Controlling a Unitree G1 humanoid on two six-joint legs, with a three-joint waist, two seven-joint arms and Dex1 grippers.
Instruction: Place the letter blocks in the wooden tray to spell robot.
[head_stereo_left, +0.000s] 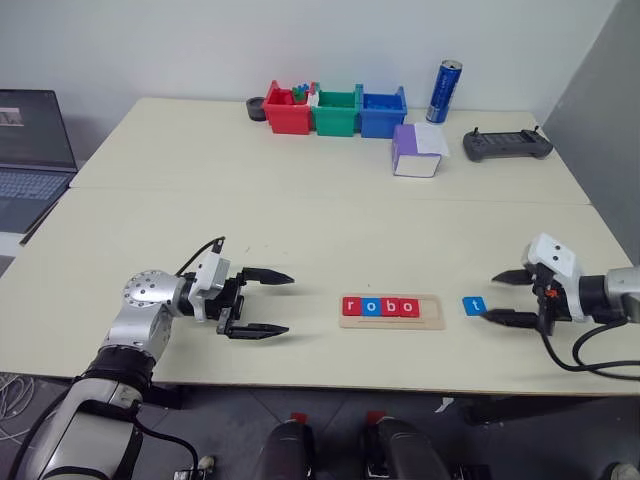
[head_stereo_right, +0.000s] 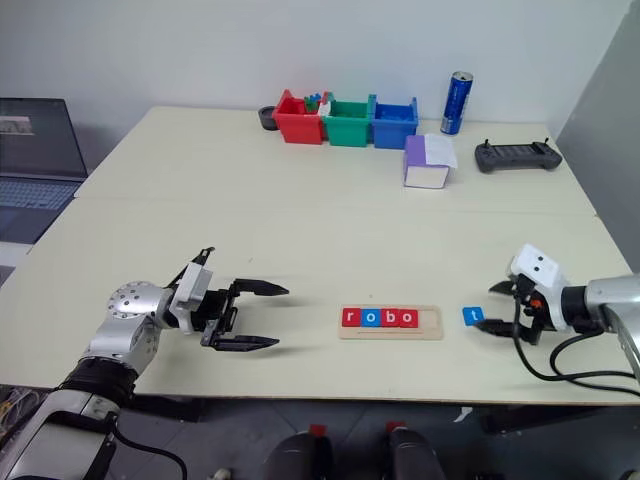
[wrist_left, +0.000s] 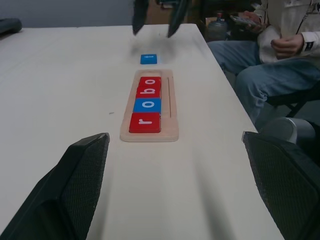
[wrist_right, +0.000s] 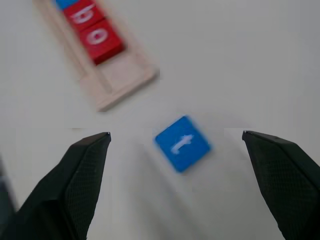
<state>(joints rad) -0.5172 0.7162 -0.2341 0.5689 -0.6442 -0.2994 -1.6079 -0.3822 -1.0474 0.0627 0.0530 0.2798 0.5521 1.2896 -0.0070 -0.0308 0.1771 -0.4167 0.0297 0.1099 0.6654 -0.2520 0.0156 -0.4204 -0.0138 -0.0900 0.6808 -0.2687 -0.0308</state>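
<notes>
Letter blocks r, o, b, o (head_stereo_left: 380, 307) sit in the wooden tray (head_stereo_left: 432, 310); blue t (head_stereo_left: 474, 305) lies just beside its empty end. Right gripper (head_stereo_left: 505, 297) spread wide near t, left gripper (head_stereo_left: 262, 303) wide, both empty.

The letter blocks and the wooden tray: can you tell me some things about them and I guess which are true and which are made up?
1. Four letter blocks sit in the wooden tray. True.
2. The t block is already in the tray. False: it lies on the table just past the tray's empty end.
3. The right end effector is squeezing the t block. False: it is open, with the block lying free near its fingers.
4. The blocks in the tray read r, o, b, o. True.
5. The left end effector is open and holds nothing. True.
</notes>
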